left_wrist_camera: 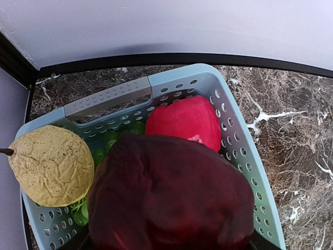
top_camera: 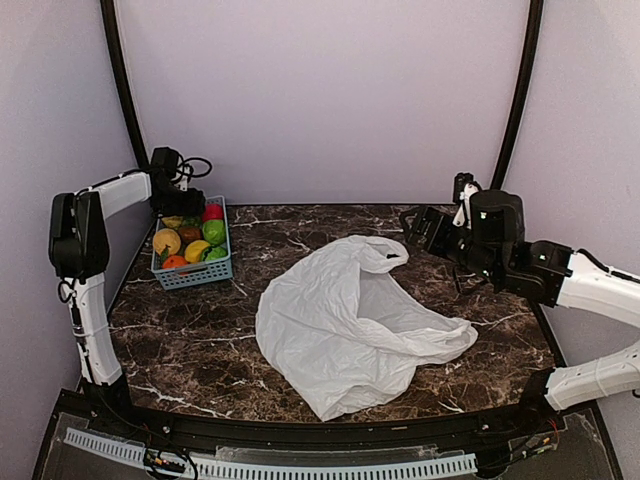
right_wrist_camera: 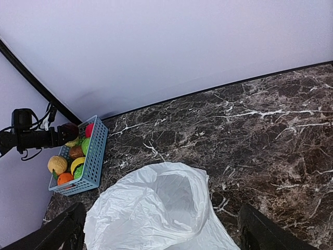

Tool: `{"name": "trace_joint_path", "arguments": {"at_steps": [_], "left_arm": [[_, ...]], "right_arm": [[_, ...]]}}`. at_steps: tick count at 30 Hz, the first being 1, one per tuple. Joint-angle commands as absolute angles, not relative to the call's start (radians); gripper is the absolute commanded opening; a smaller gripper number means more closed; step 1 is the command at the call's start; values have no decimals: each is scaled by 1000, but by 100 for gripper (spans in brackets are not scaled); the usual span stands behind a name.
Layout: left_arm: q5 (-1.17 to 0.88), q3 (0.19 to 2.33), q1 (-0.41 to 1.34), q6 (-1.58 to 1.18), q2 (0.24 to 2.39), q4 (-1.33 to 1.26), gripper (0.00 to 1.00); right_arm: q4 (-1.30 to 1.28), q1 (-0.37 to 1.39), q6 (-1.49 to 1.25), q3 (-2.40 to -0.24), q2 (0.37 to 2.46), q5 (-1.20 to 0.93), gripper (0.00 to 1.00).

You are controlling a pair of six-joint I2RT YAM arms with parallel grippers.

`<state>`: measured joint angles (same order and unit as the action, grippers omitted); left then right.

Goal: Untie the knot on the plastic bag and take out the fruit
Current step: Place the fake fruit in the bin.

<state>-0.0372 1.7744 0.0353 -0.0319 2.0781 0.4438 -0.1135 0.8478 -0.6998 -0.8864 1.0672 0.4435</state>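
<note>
The white plastic bag (top_camera: 340, 320) lies limp in the middle of the table, its mouth open; the right wrist view (right_wrist_camera: 156, 213) shows its hollow inside. No knot shows. My left gripper (top_camera: 186, 203) hangs over the back end of the blue basket (top_camera: 195, 272), shut on a dark red fruit (left_wrist_camera: 171, 198) that hides its fingers. Below it lie a tan-yellow fruit (left_wrist_camera: 49, 164), a bright red fruit (left_wrist_camera: 184, 120) and a green one (top_camera: 214, 232). My right gripper (top_camera: 420, 228) is open and empty, above the table behind the bag's right side; its fingers (right_wrist_camera: 62, 232) stand wide apart.
The basket (right_wrist_camera: 93, 156) sits at the table's back left, close to the left wall. Black frame posts rise at both back corners. Dark marble table (top_camera: 200, 350) shows around the bag.
</note>
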Motion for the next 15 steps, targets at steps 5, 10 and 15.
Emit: {"name": "trace_joint_path", "arguments": {"at_steps": [5,10,15], "left_arm": [[-23,1799,25,-6,2101,454,66],[-61,1805,23,-6,2092,466,86],[-104,1797,18,-6,2070,463,92]], "right_arm": [[-110,825,-736,-867,1084,427,99],[-110,821,-731,-871,1092,412,99],[-110,820,-731,-871,1094,403,99]]}}
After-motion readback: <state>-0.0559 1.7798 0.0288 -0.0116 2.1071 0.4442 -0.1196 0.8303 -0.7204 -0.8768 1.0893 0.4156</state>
